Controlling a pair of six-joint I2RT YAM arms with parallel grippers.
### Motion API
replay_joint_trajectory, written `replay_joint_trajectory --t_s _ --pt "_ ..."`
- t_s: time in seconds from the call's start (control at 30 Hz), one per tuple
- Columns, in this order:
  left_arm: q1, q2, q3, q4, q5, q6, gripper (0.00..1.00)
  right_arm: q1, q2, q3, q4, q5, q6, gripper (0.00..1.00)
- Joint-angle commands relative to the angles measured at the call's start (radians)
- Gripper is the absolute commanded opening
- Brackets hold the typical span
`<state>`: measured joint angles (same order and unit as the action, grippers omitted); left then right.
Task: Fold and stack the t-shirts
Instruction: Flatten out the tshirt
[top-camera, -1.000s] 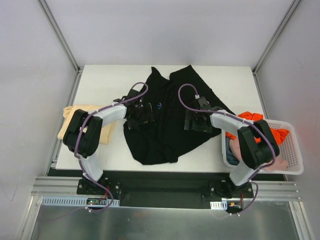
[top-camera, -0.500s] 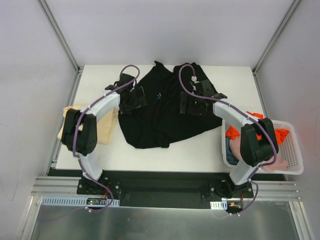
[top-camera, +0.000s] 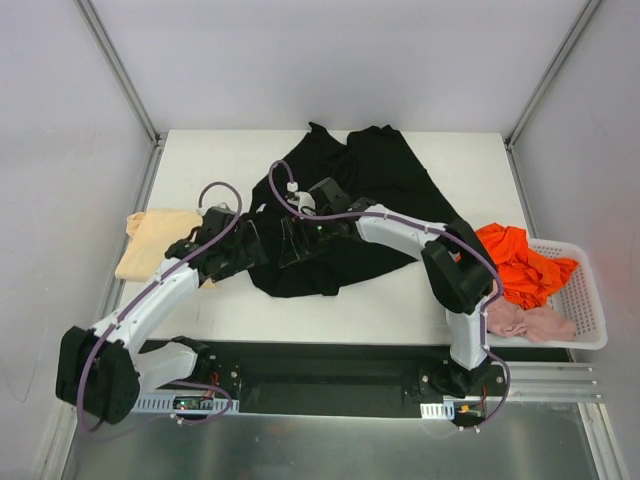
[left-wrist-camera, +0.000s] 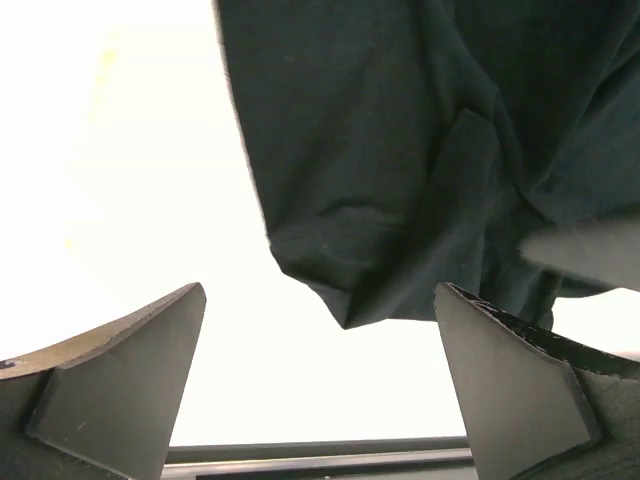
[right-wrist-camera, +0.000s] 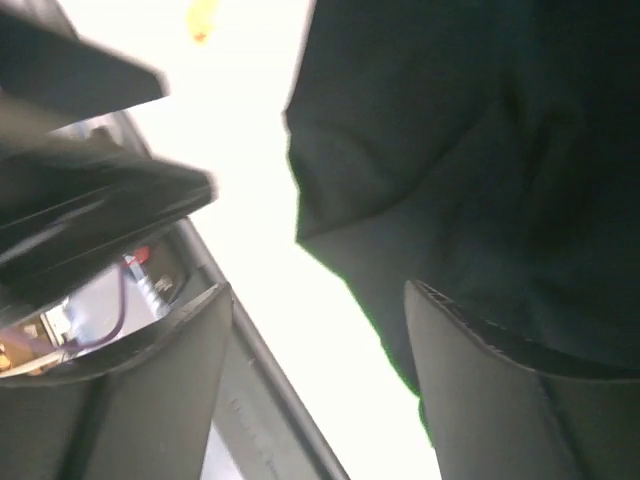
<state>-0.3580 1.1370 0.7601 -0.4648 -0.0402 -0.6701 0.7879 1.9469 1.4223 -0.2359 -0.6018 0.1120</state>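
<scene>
A white table (top-camera: 330, 310) fills the middle of a grey-walled enclosure, framed by two slanting aluminium struts, one at the left (top-camera: 120, 75) and one at the right (top-camera: 555, 75). A white plastic mesh basket (top-camera: 592, 300) sits at the table's near right corner, its outer side reaching past the table edge. Along the near edge runs a black mounting bar (top-camera: 330, 382), with a slotted white cable duct (top-camera: 120, 403) and a sheet of dull metal (top-camera: 330, 445) below it.

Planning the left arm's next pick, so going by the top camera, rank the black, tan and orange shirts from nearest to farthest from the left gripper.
1. black t-shirt: mid-table, right at the left gripper tips.
2. tan t-shirt: at the table's left edge.
3. orange t-shirt: far right, over the basket.
</scene>
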Motion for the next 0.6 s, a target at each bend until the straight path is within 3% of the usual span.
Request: replay_joint_trajectory --t_s 0.0,0.17,0.3,0.57 --pt "0.017 -0.152 -0.053 0.012 -0.101 -0.059 0.99 0.007 0.088 0.105 -0.075 0.066 -0.009 0.71" --pt "0.019 -0.217 -0.071 0.012 -0.119 -0.056 0.99 0.024 0.132 0.138 -0.088 0.082 -0.018 0.59" --pt "0.019 -0.233 -0.068 0.012 -0.132 -0.052 0.99 0.03 0.15 0.145 -0.086 0.062 -0.015 0.34" --pt "0.019 -0.25 -0.076 0.011 -0.136 -0.049 0.99 0.05 0.113 0.119 -0.071 0.056 -0.043 0.04"
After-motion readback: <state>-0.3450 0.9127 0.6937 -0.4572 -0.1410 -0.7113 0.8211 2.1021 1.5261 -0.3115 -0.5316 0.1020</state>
